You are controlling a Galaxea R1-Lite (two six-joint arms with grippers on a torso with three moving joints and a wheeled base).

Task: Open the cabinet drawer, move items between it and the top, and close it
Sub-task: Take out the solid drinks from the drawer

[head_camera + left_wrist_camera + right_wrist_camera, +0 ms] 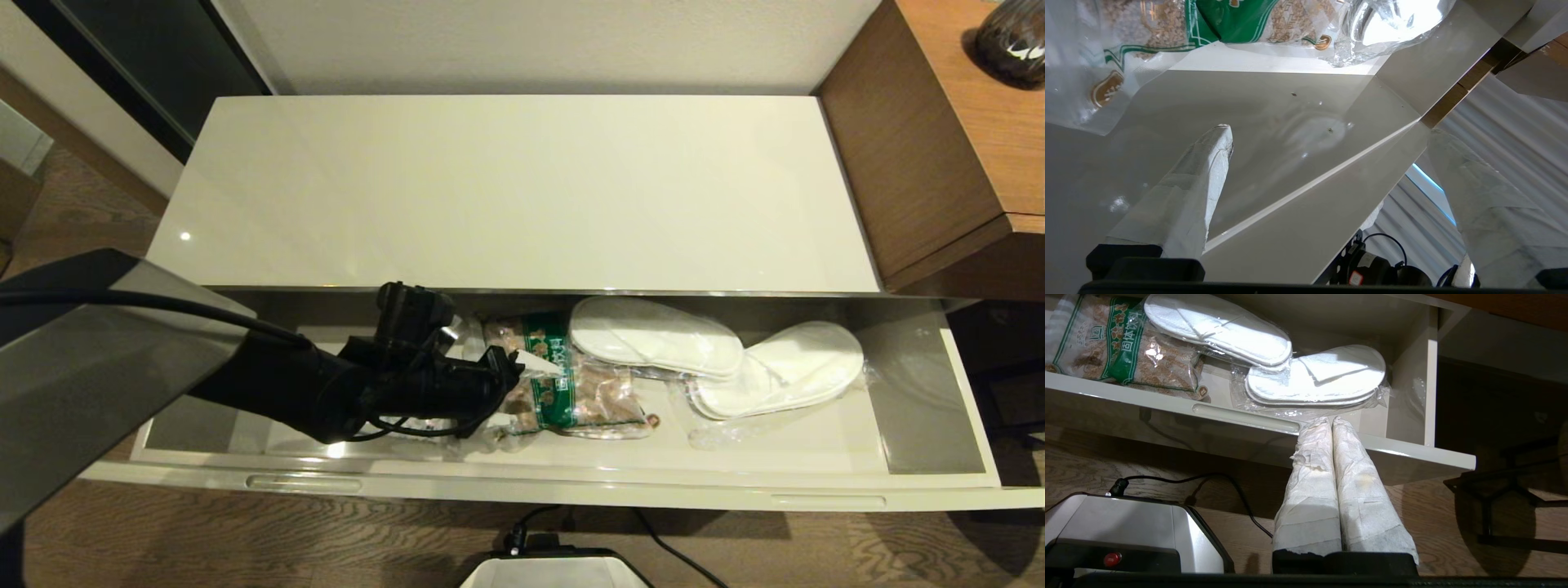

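Wood-grain floor, nearest: robot base with a black cable, seen mostly in the right wrist view.

Right gripper: parked low in front of the cabinet, outside the head view; its two wrapped fingers are pressed together, holding nothing.

Cabinet drawer: pulled out, wide and shallow, glossy beige, two recessed slot handles in its front edge.

Left gripper: inside the drawer, left of centre, on a black arm. Jaws spread wide, nothing between them; the left wrist view shows one wrapped finger in front of the drawer's grey inner wall, with the front panel's edge passing between the two fingers.

Snack bag: clear, brown contents, green band, lying flat in the drawer's middle, just beside the left gripper's tips. Printed characters on the band are readable only in the right wrist view.

Slippers: white, two pairs in clear wrap, right of the bag, overlapping.

Top: long glossy beige surface.

Brown wooden unit: far right, taller.
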